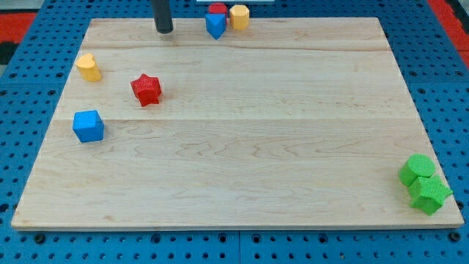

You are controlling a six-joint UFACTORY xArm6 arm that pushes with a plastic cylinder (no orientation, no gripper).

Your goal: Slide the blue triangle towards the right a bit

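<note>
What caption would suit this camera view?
My tip rests left of the blue triangle, which huddles with a red block and a yellow block at the board's top edge.

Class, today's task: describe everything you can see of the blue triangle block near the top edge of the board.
The blue triangle is a small, solid-looking block of plain matte blue, with one point aimed at the view's bottom. It lies flat on the wooden board close to its top edge. A red block sits right behind it and a yellow block presses close on its right; both seem to touch it. My tip stands apart to its left.
</note>
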